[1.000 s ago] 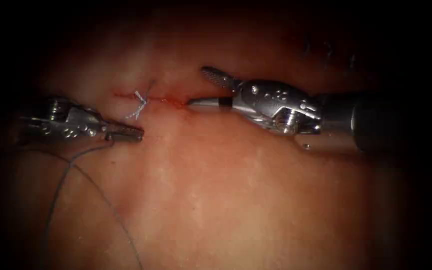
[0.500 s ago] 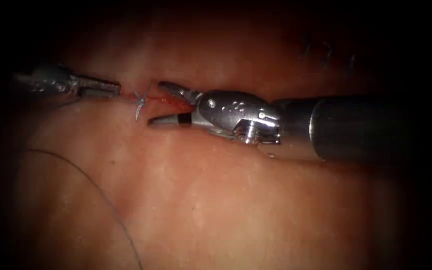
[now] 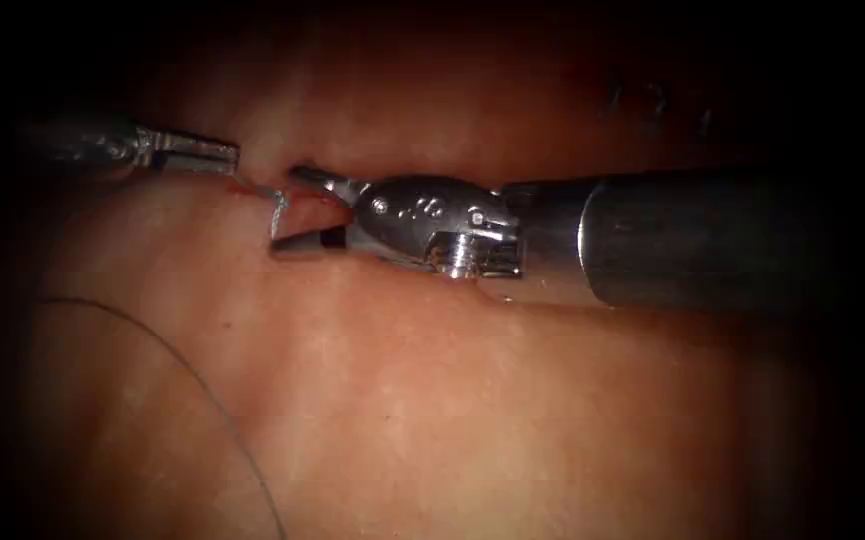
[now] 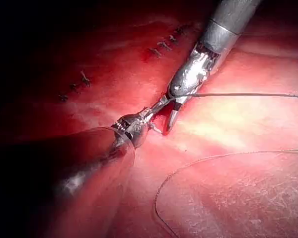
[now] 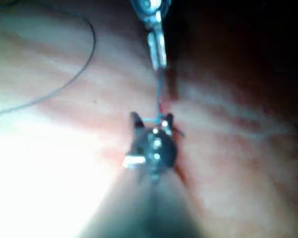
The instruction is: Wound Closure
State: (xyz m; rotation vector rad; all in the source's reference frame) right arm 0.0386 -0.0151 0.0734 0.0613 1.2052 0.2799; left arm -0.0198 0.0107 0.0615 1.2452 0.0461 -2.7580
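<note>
Steel jaws of the right pincer [image 3: 285, 208] are spread wide and hold nothing; they are set on either side of the knot [image 3: 277, 205] that sits on the cut [image 3: 249, 190], one jaw above it and one below. A second ago this pincer was well to the right of the knot, so it has been brought leftward along the cut, jaws open all the way. The left pincer [image 3: 230, 157] has been lifted from below the cut to its left end, and its jaws appear closed on a short length of thread [image 5: 159, 94], which is seen in the right wrist view stretched straight from the left pincer's tip to the gap between the right pincer's jaws. Red fluid [image 3: 327, 198] is smeared along the cut beside the knot. A slack curve of thread [image 3: 162, 340] is left lying on the tissue [image 3: 472, 420] toward its lower left corner, and older stitches [image 4: 164, 45] are ranged farther along. The stitch is judged to be tied already: its tail is held taut and uncut, within reach of the one pincer able to cut it.
</note>
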